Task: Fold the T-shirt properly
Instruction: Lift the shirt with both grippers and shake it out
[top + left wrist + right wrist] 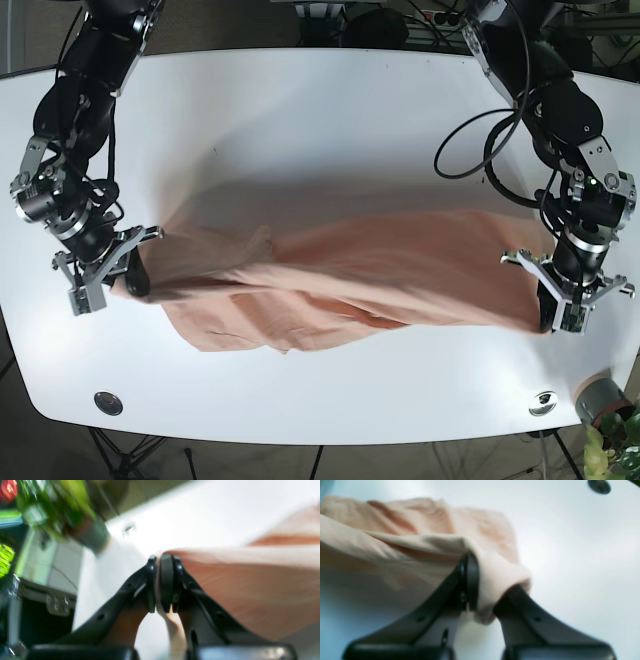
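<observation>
The T-shirt is peach-coloured and stretches across the white table between both arms, lifted and blurred along its upper edge. My left gripper at the right end is shut on a corner of the T-shirt; in the left wrist view the fingertips pinch the thin cloth edge. At the other end my right gripper is shut on the other corner. Seen from the right wrist, the T-shirt drapes over the right gripper, wrapping one finger.
The white table has a round grommet at the front left and another at the front right. A potted plant stands at the table's front right corner. Cables hang from the left arm.
</observation>
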Available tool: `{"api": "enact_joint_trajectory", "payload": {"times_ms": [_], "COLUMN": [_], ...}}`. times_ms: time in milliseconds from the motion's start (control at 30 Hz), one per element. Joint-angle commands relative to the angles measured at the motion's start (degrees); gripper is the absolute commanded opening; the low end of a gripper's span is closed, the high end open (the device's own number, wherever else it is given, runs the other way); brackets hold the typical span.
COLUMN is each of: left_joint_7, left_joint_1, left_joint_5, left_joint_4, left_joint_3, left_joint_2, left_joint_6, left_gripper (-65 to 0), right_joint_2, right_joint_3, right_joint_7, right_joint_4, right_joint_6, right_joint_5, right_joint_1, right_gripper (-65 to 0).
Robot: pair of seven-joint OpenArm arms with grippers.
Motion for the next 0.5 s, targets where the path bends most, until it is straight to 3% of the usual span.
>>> {"api": "enact_joint_trajectory", "payload": {"times_ms": [0, 167, 467], "left_joint_7": [-0.70, -1.05, -1.14], "left_joint_1": [-3.81, -11.81, -26.93], "left_joint_5": [2.39, 4.77, 5.03], "left_joint_4": [-2.07, -10.25, -22.65], "left_joint_3": [1.04, 2.44, 2.36], "left_joint_2": [-0.68, -0.68, -1.03], "left_joint_6": [0.45, 0.45, 0.45], "left_gripper": [-65.0, -65.0, -65.0], "right_joint_2": [1.51, 4.14, 4.58], "right_joint_3": [0.29, -4.72, -8.68], "right_joint_7": [1.50, 2.03, 1.94], "right_joint_4": [-3.51, -11.78, -19.69], "right_joint_6": [0.07, 0.07, 0.07], "right_joint_5": [-0.14, -2.78, -5.06], "right_joint_1": [4.49, 13.90, 28.31], "right_gripper": [-62.8, -62.8, -62.8]}}
